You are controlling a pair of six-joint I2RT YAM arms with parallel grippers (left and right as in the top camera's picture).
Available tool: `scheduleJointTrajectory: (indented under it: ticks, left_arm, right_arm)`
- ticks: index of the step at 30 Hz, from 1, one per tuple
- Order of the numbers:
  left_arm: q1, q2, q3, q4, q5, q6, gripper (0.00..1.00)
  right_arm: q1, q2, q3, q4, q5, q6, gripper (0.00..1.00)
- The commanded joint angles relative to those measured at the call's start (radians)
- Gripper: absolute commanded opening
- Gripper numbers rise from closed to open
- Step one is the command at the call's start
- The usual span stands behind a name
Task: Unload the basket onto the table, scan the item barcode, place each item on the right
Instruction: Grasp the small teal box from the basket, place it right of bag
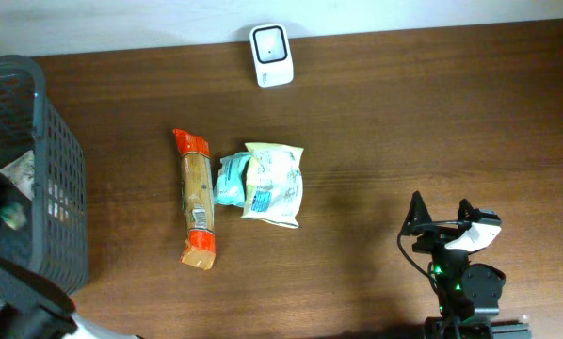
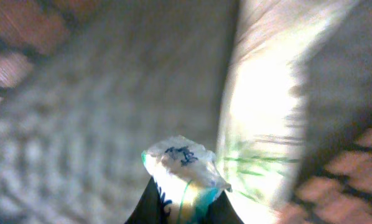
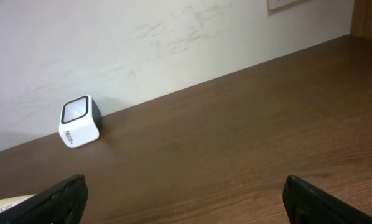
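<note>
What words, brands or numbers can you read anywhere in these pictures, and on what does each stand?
White scanner: a dark word on its side, too small to read.
Pale green snack bag: print too small to read.
Teal packet: print too small.
Orange-ended packet: label too small.
White-and-green packet: blue print, blurred.
Nothing legible.

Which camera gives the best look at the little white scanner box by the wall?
The right wrist view: the scanner appears larger, from the side, with its window and label visible. The overhead view shows it small, from above. The left wrist view misses it, showing only two packets and the basket.
</note>
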Motion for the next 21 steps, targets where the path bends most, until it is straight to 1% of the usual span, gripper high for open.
scheduleJointTrajectory:
  ticks: [1,3,4,5,6,7,8,10,11,12,13,16,19,20,21]
  left_arm:
    - [-0.042,-0.319,0.207,-0.048,0.168,0.002,0.0]
    - [-0.142,-0.421,0.208,-0.06,0.178,-0.002,0.0]
    - [-0.203,-0.44,0.208,-0.085,0.178,-0.002,0.0]
    - [-0.323,-0.442,0.206,-0.133,0.178,-0.005,0.0]
    - [-0.423,-0.427,0.187,-0.145,0.165,-0.035,0.0]
    - [-0.486,-0.415,0.169,-0.142,0.15,-0.062,0.0]
    - [-0.614,-0.381,0.119,-0.107,0.132,-0.109,0.0]
    - [-0.785,-0.312,0.048,-0.007,0.133,-0.148,0.0]
    - [-0.909,-0.235,0.014,0.086,0.133,-0.151,0.0]
    - [-0.971,-0.183,0.007,0.133,0.133,-0.151,0.0]
    - [-1.075,-0.084,0.006,0.209,0.133,-0.165,0.0]
    - [-1.238,0.109,0.006,0.348,0.133,-0.169,0.0]
    - [-1.338,0.204,0.006,0.369,0.133,-0.195,0.0]
    - [-1.36,0.211,0.006,0.367,0.132,-0.194,0.01]
    - [-1.381,0.211,0.006,0.369,0.126,-0.194,0.08]
  right_arm:
    - [0.005,-0.004,-0.006,-0.004,0.008,-0.003,0.98]
    - [0.005,-0.004,-0.006,-0.004,0.008,-0.003,0.98]
    - [0.005,-0.004,-0.006,-0.004,0.008,-0.003,0.98]
    - [0.005,-0.004,-0.006,-0.004,0.008,-0.003,0.98]
    - [0.005,-0.004,-0.006,-0.004,0.008,-0.003,0.98]
    - [0.005,-0.004,-0.006,-0.004,0.008,-0.003,0.99]
    - [0.005,-0.004,-0.006,-0.004,0.008,-0.003,0.99]
    - [0.005,-0.004,-0.006,-0.004,0.008,-0.003,0.99]
    - [0.005,-0.004,-0.006,-0.004,0.008,-0.003,0.98]
    - [0.005,-0.004,-0.006,-0.004,0.008,-0.003,0.99]
    - [0.005,-0.004,-0.006,-0.004,0.008,-0.003,0.98]
    - [0.005,-0.004,-0.006,-0.004,0.008,-0.003,0.98]
    - [0.005,-0.004,-0.006,-0.004,0.008,-0.003,0.99]
    - [0.005,-0.004,-0.006,-0.004,0.008,-0.003,0.99]
    - [0.005,-0.004,-0.006,-0.004,0.008,-0.003,0.99]
